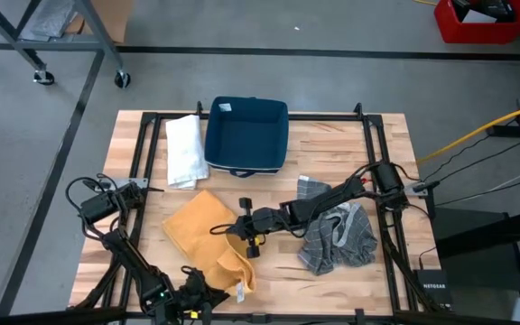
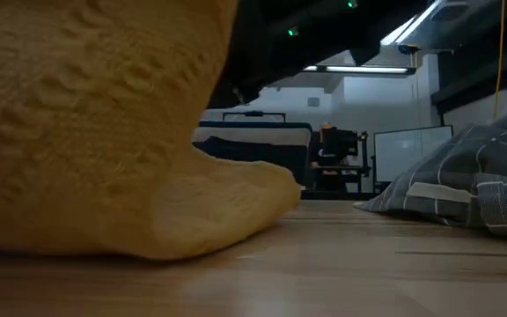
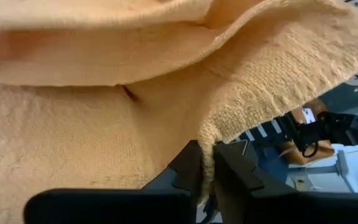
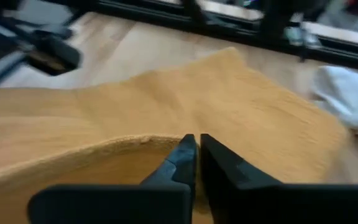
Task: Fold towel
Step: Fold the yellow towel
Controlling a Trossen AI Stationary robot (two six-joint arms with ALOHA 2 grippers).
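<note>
Yellow towel lies mid-table, both grippers pinching its edges: left gripper at the near corner, right gripper at its side. Next, likely carry the fold across.

Left arm: I see slim black links, a boxy black joint housing toward nine o'clock on my overhead feed, and loose black cable loops beside it.
Left arm lamp: I see a small green light near six o'clock.
Right arm: I see black jointed segments with rounded housings and a black base block; thin black cables run off toward three o'clock.
Left gripper: I see two matte black fingers, angular, with stepped inner faces, on a broad black crossbar.
Right gripper: I see two matte black fingers, tapered to blunt tips, on a like crossbar.
</note>
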